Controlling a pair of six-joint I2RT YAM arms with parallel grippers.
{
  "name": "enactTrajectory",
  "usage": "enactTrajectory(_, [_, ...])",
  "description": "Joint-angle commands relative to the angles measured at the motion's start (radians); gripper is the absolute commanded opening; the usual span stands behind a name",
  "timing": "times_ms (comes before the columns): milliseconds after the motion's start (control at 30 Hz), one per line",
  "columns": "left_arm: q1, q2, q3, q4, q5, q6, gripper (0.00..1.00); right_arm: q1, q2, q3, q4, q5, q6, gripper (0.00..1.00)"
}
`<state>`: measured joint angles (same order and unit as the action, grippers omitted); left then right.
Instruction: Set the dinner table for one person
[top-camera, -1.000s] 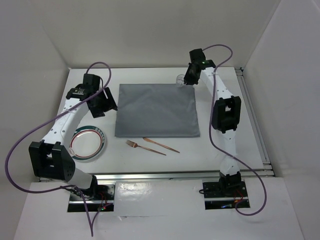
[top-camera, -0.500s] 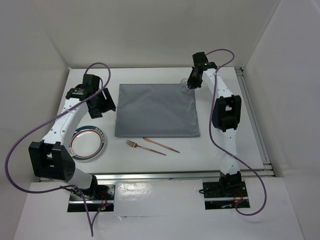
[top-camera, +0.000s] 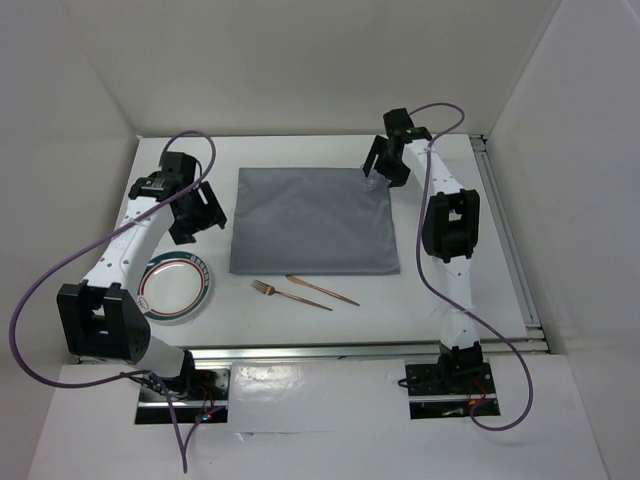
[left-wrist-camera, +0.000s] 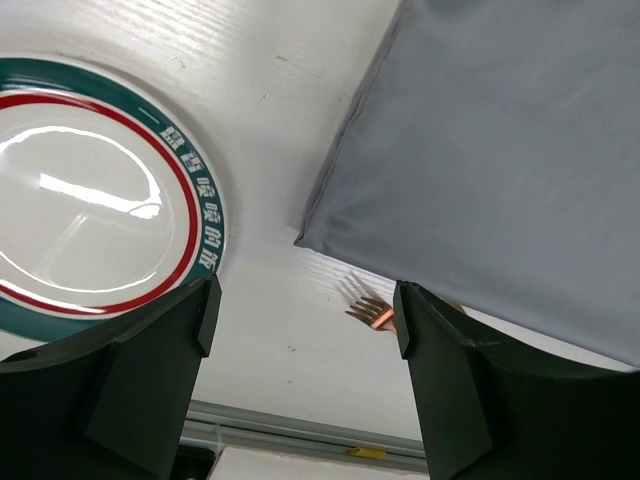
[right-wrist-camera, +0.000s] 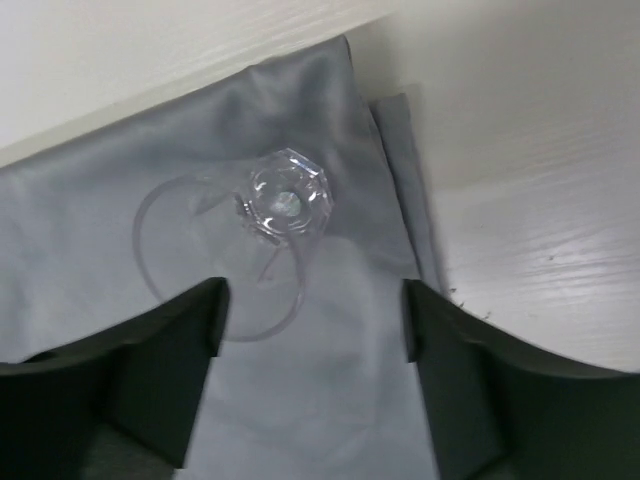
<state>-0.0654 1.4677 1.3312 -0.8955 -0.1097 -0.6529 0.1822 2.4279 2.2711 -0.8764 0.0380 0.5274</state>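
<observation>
On the white dinner table (top-camera: 480, 280) lies a grey cloth (top-camera: 312, 220). A clear glass (top-camera: 372, 183) stands on the cloth's far right corner. My right gripper (top-camera: 378, 165) hovers open just over it; in the right wrist view the glass (right-wrist-camera: 285, 200) shows beyond the spread right gripper (right-wrist-camera: 315, 310). A plate (top-camera: 178, 285) with a green and red rim sits near left. A copper fork (top-camera: 265, 288) and knife (top-camera: 322, 290) lie in front of the cloth. My left gripper (top-camera: 200, 210) hangs open and empty between plate (left-wrist-camera: 90, 190) and cloth (left-wrist-camera: 500, 150).
A metal rail (top-camera: 340, 350) runs along the table's near edge and another rail (top-camera: 505, 230) along the right side. White walls close in the left, back and right. The fork's tines (left-wrist-camera: 372, 312) peek past the left gripper's right finger.
My right gripper has opened and let go of the glass, which now stands on the cloth's corner. The left gripper has widened a little and shifted slightly.
</observation>
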Motion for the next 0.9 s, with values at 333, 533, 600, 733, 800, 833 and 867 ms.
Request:
enactTrajectory(333, [0.166, -0.104, -0.136, -0.031, 0.03, -0.034, 0.86, 0.013, -0.373, -0.117, 0.132, -0.11, -0.033, 0.9])
enactTrajectory(533, [0.286, -0.227, -0.285, -0.017, 0.055, -0.083, 0.85, 0.202, -0.619, -0.485, 0.316, -0.309, -0.052, 0.84])
enactTrajectory(600, [0.328, -0.26, -0.285, -0.017, 0.054, -0.074, 0.85, 0.276, -0.655, -0.577, 0.448, -0.395, -0.033, 0.83])
enactTrajectory(733, [0.348, -0.283, -0.181, -0.057, 0.081, -0.051, 0.87, 0.474, -0.58, -0.636, 0.56, -0.503, -0.01, 0.83])
enactTrajectory(800, [0.348, -0.283, -0.074, -0.066, 0.136, -0.007, 0.87, 0.578, -0.493, -0.598, 0.586, -0.512, -0.001, 0.83])
enactTrajectory(833, [0.348, -0.283, -0.003, -0.066, 0.174, 0.019, 0.87, 0.606, -0.465, -0.587, 0.597, -0.533, 0.008, 0.83])
enactTrajectory(867, [0.348, -0.283, 0.032, -0.077, 0.188, 0.028, 0.87, 0.658, -0.44, -0.564, 0.617, -0.533, 0.008, 0.83])
